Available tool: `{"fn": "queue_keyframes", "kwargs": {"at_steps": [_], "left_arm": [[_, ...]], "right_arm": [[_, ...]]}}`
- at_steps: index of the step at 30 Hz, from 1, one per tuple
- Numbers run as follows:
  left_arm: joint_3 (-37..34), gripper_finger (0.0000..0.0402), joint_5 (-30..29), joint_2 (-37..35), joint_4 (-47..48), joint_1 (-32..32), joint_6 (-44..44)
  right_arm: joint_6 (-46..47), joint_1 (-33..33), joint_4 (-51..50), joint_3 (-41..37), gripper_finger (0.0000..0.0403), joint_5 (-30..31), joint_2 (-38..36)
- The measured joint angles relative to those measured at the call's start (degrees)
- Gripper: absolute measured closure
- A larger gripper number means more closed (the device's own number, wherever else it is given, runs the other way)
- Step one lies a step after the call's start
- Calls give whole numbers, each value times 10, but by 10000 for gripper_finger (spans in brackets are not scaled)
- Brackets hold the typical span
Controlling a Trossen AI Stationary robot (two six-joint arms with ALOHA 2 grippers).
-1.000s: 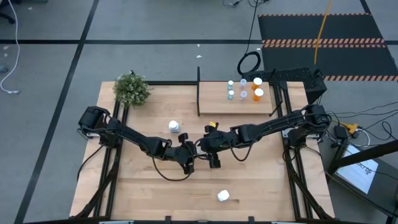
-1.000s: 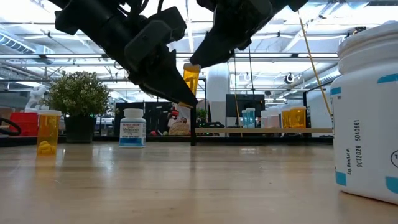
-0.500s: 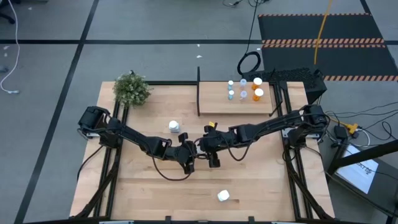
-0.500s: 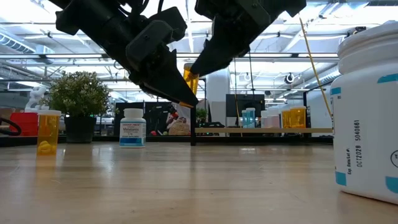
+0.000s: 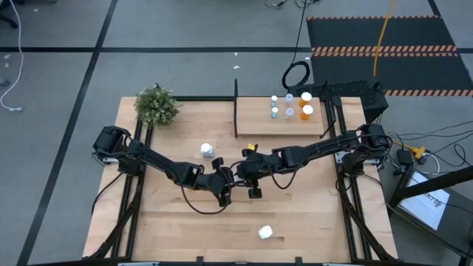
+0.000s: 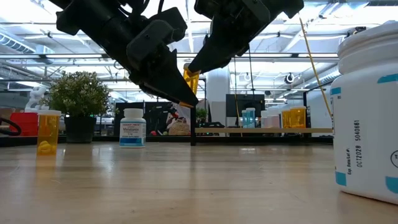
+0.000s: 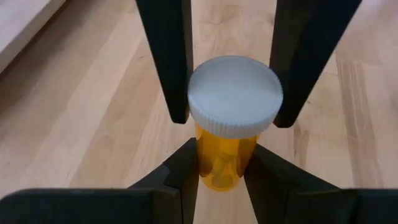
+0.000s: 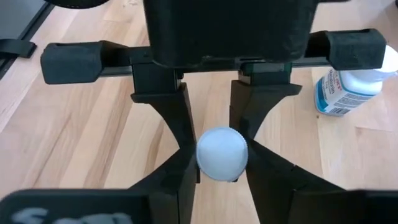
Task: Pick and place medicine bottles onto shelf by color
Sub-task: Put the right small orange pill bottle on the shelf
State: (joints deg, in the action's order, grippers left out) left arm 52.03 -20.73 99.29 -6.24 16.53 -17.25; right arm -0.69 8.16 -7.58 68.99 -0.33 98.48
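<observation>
High view: your left gripper and right gripper meet mid-counter; six bottles stand on the light wooden shelf.

Low view: an orange white-capped pill bottle hangs aloft between both.

Left wrist view: your left jaws clamp its body.

Right wrist view: your right jaws flank its cap; contact unclear.

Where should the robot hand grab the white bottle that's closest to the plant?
Probably around the round body of the white bottle, just under its cap, coming straight down from above. It stands upright on the table with bare wood all around it, so a finger should fit on either side.
</observation>
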Motion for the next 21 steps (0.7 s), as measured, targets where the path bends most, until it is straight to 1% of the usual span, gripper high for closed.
{"fn": "queue_keyframes", "kwargs": {"at_steps": [2, 4, 11, 14, 17, 21], "left_arm": [[0, 275, 10, 0, 0, 1, -8], [0, 250, 12, 0, -1, 3, -15], [0, 119, -38, 0, 0, 15, -43], [0, 77, -43, 0, 0, 16, -44], [0, 55, -44, 0, 0, 15, -47], [0, 56, -44, 0, 0, 8, -46]], "right_arm": [[0, 0, 0, 0, 288, 0, 0], [0, 0, -1, 0, 282, 0, 0], [-5, -10, -38, 0, 274, 0, -12], [-5, -20, -74, 0, 274, 0, -31], [2, -37, -111, 0, 275, 0, -56], [6, -81, -168, 3, 280, 0, -109]]}}
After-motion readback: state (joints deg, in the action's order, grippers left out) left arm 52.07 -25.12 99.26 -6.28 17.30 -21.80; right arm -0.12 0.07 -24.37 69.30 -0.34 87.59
